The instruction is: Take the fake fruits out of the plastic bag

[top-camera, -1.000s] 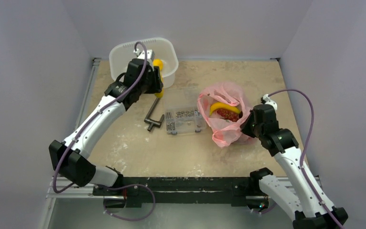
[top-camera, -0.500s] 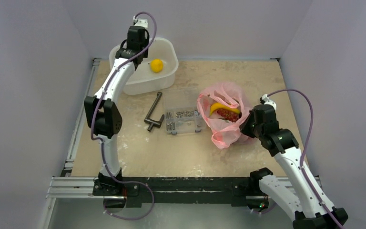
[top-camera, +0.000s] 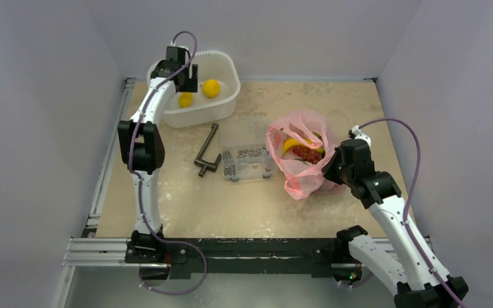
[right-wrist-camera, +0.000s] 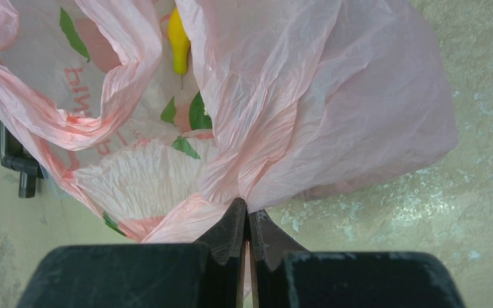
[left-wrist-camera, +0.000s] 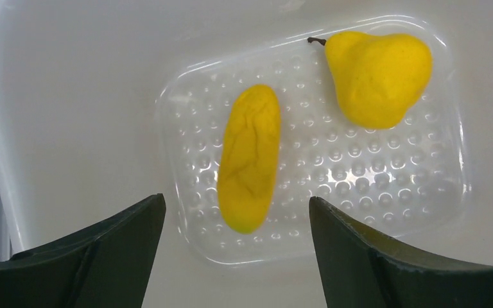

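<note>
Left tool (left-wrist-camera: 236, 212) hangs wide open over the white tub (left-wrist-camera: 70, 96), two yellow fake fruits (left-wrist-camera: 250, 167) lying loose just below it, while the right tool (right-wrist-camera: 244, 218) pinches the near edge of the pink plastic bag (right-wrist-camera: 308, 96), likely steadying it, with a banana (top-camera: 292, 145) and a red fruit (top-camera: 307, 154) inside just ahead.

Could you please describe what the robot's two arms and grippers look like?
The left arm and right arm have white links with black joint housings. A thin purple cable loops along each. The left gripper and right gripper have dark, matte, wedge-shaped fingers tapering to narrow tips.
</note>
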Robot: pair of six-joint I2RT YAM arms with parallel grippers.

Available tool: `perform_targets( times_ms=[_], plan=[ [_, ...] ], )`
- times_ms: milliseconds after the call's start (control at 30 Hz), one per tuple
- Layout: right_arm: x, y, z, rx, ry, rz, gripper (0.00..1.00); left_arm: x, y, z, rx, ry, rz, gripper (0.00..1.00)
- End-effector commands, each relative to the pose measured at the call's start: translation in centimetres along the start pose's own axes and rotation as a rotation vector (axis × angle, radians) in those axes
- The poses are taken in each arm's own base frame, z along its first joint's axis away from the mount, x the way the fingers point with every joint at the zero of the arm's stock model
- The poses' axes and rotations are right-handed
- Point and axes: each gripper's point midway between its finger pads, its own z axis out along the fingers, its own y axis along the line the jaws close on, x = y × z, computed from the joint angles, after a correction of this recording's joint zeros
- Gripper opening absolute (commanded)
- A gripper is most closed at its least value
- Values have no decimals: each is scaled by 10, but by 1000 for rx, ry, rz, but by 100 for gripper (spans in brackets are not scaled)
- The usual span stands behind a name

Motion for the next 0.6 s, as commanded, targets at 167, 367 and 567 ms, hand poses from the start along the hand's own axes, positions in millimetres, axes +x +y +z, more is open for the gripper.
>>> perform_targets(
  times_ms=[167, 367, 567],
  plan=[
    [-13, 29, -8, -147, -27, -46, 0, -37, -3, -119, 276, -87, -380, 84],
    [-3, 26, -12, -143, 8, -30, 0, -8, -87, -201, 802, -52, -659, 78],
    [16, -6, -22, 37, 94, 76, 0, 52, -168, -302, 1106, 5, -520, 78]
  ],
)
